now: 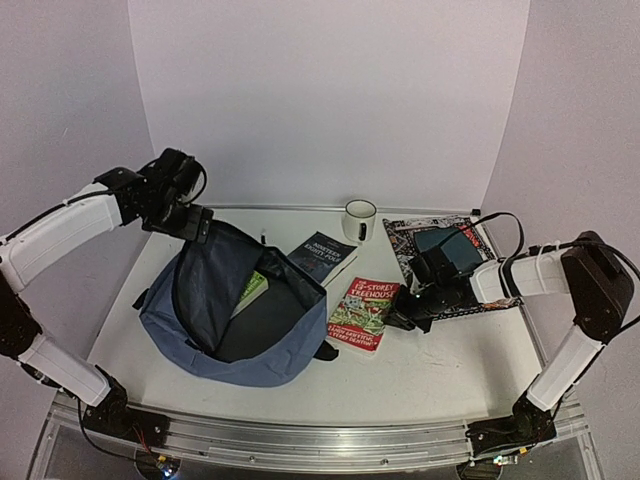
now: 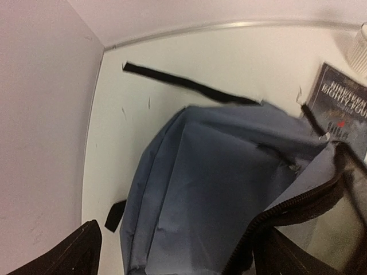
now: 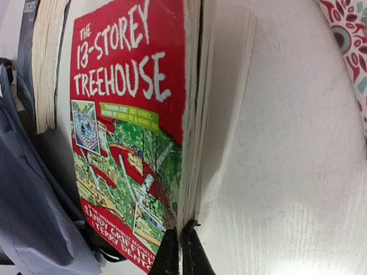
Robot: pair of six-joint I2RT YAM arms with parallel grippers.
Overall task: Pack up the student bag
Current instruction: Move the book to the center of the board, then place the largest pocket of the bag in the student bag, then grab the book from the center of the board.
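While the left gripper hangs at the back-left, just over the top rim of the student bag, its jaws stand wide apart; in the wrist view one finger sits far out at the frame's corner. Bag lies flat on the table, left of centre, mouth unzipped & gaping, dark lining showing. Inside: a green book and a dark flat item. One black strap trails on the tabletop behind it. Just right of the bag lies a dark paperback, then a red book, "The 13-Storey Treehouse", face up. Right gripper is down at that book's right edge, tips pressed together vs. the page block; can't tell if they nip the cover. White mug stands at the back, near the dark paperback. Patterned book lies far right, partly under the right arm.
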